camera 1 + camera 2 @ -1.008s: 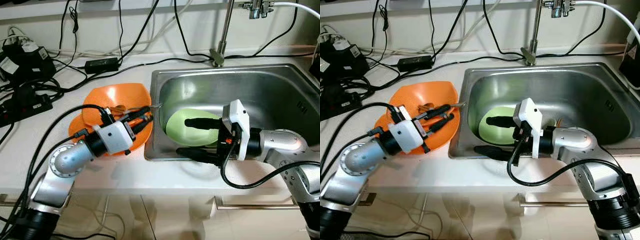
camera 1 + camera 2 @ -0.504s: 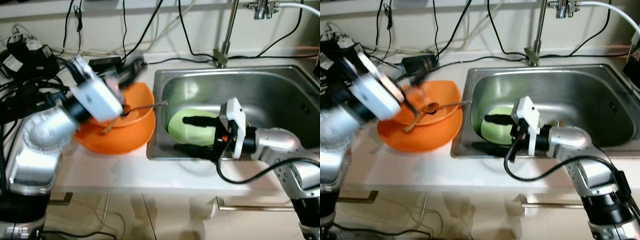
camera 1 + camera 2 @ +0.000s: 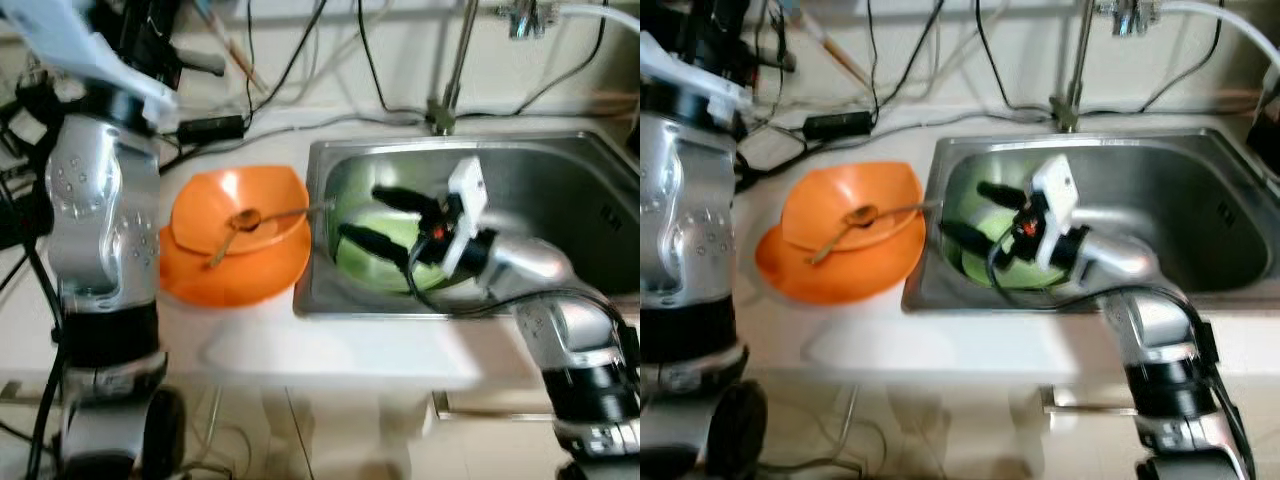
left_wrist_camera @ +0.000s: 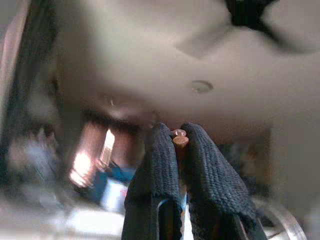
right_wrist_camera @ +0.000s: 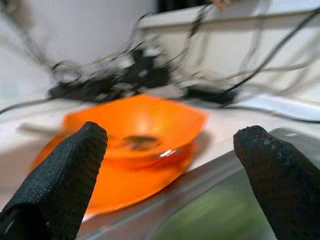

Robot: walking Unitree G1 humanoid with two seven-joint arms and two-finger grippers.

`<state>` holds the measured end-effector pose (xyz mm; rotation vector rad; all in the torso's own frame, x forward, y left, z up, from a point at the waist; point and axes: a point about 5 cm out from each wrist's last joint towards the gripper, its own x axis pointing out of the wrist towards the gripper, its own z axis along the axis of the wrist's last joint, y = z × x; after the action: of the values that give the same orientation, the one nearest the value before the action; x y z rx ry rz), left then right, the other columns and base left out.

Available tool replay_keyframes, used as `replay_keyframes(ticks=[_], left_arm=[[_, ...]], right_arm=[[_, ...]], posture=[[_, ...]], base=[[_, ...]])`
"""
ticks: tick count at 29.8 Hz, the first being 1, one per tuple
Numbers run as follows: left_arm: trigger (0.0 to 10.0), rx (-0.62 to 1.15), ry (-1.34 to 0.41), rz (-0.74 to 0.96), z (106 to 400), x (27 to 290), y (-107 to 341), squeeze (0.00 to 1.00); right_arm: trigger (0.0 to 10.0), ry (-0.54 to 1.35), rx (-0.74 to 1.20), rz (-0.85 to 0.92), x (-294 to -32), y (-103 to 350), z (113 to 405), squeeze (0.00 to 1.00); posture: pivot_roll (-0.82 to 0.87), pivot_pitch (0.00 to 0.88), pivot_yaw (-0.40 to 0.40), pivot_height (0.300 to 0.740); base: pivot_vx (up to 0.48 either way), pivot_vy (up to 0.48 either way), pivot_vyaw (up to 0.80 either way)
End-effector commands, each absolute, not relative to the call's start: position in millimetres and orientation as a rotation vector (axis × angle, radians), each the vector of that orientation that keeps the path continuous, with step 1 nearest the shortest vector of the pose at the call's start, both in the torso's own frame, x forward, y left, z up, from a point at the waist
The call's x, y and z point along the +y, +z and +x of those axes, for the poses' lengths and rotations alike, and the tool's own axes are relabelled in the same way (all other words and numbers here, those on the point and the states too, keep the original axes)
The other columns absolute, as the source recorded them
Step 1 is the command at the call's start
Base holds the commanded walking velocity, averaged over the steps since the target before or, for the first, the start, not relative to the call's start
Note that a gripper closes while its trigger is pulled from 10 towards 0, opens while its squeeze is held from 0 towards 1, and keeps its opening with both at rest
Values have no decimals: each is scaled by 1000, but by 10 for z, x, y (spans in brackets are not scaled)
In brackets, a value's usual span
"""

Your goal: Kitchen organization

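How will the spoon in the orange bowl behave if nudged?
The spoon looks thin and metal, so probably stiff and light. Its handle overhangs the bowl rim toward the sink, so a nudge may pivot or slide it off.

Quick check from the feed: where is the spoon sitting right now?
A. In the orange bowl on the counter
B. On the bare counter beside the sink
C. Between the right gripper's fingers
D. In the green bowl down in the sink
A. The spoon lies in the orange bowl on the counter, its handle reaching toward the sink, while the right gripper hangs open over the green bowl.
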<state>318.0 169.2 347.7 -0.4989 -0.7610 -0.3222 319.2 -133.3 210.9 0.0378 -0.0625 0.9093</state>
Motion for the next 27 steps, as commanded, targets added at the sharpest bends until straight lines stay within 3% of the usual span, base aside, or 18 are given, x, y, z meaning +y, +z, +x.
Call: replay_keyframes(ticks=[1,3,8,12,17,27], left_arm=[[0,-669,-301,-753,3284,1756,3317,0],[0,-615,-336,-1048,3321,1700,3199,0],[0,-538,-378,-1200,3335,1598,3069,0],[0,-362,-431,-1387,3358,1435,2789,0],[0,-270,-447,-1432,3366,1295,2602,0],[0,-221,-467,-1453,3353,1225,2553,0]], right_arm=[[10000,856,-76,83,-1353,2137,3240,0],[10000,800,-85,194,-1331,2170,3285,0],[10000,756,-86,307,-1315,2191,3322,0],[10000,673,-75,581,-1291,2242,3418,0],[10000,720,-96,786,-1193,2378,3408,0],[10000,770,-64,871,-1106,2437,3370,0]], posture=[[-91,0,119,740],[-94,0,120,740],[-95,0,123,740],[-96,0,127,740],[-104,0,126,740],[-106,0,122,740]], base=[[0,0,0],[0,0,0],[0,0,0],[0,0,0],[0,0,0],[0,0,0]])
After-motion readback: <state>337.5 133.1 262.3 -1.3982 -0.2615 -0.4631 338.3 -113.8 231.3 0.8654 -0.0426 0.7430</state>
